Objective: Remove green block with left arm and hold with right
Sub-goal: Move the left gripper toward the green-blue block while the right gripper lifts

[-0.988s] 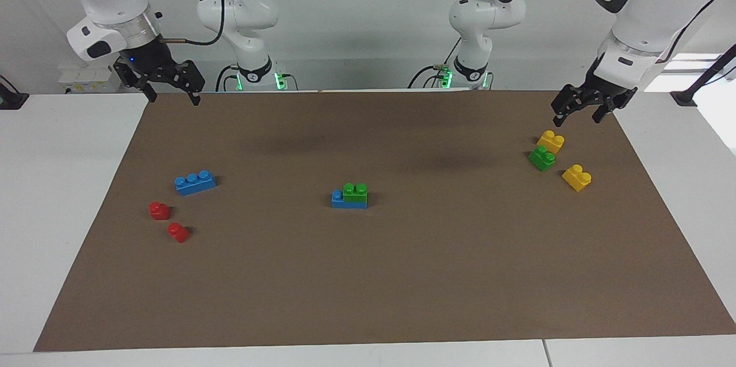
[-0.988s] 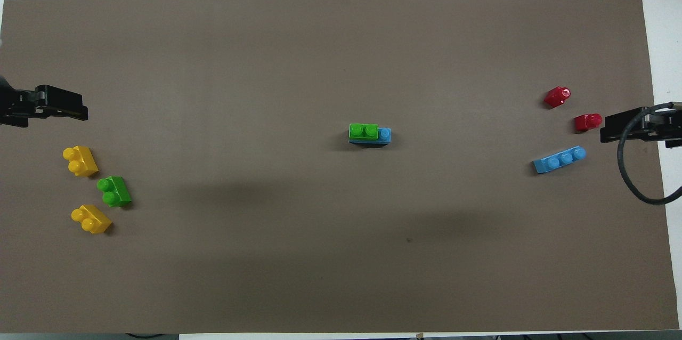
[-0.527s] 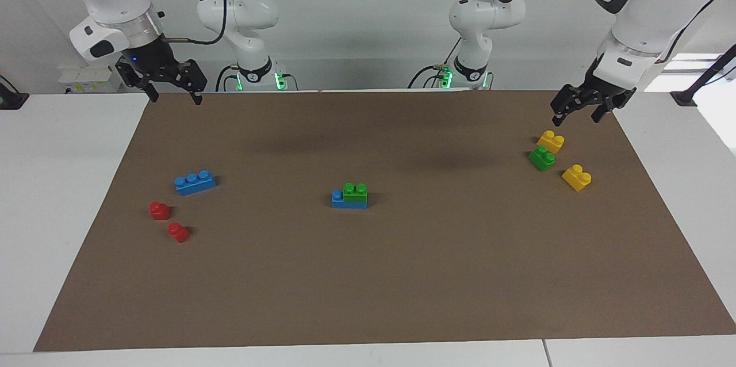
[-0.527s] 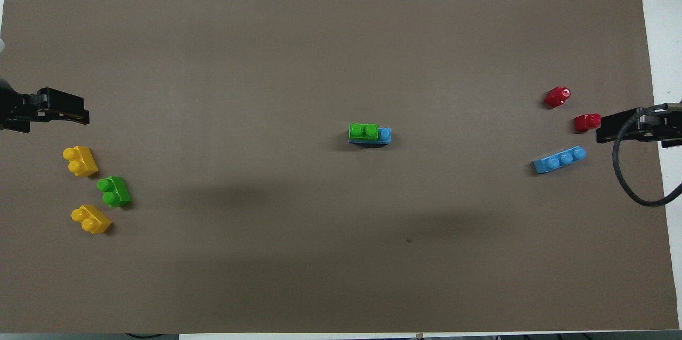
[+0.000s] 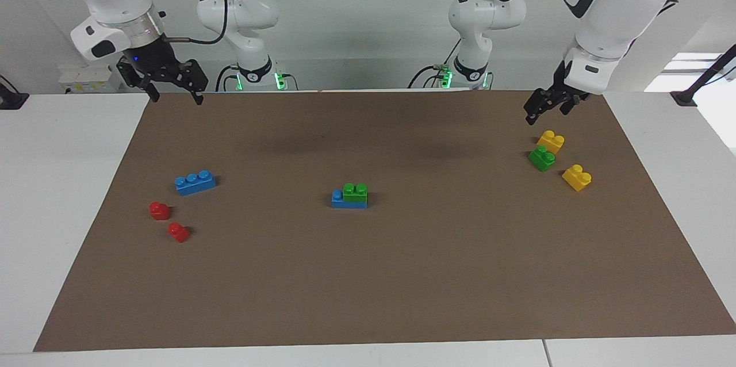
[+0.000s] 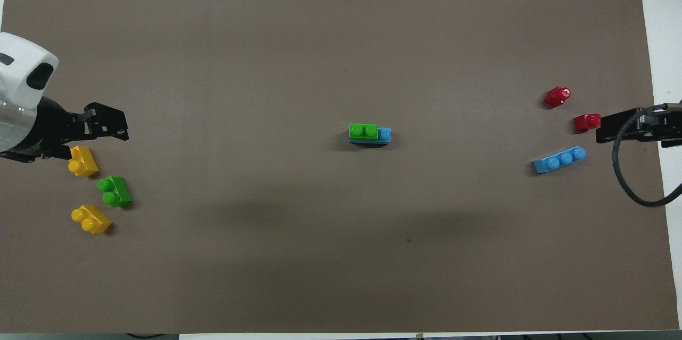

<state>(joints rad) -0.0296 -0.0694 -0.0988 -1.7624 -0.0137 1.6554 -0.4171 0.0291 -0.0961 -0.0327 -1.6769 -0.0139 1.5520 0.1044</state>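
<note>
left gripper (image 5: 544,111) fingers wide, empty | right gripper (image 5: 172,92) fingers wide, empty | green block (image 5: 355,191) untouched

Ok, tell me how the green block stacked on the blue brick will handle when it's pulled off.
The green block looks like rigid, light plastic, so it should not flex. It sits studded onto the blue brick, which would probably lift with it unless held down. Its smooth sides may be slippery.

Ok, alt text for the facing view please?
A green block sits on a blue brick mid-mat; both hands hang open and empty, the left hand above a yellow brick, the right hand over the mat's edge.
</note>
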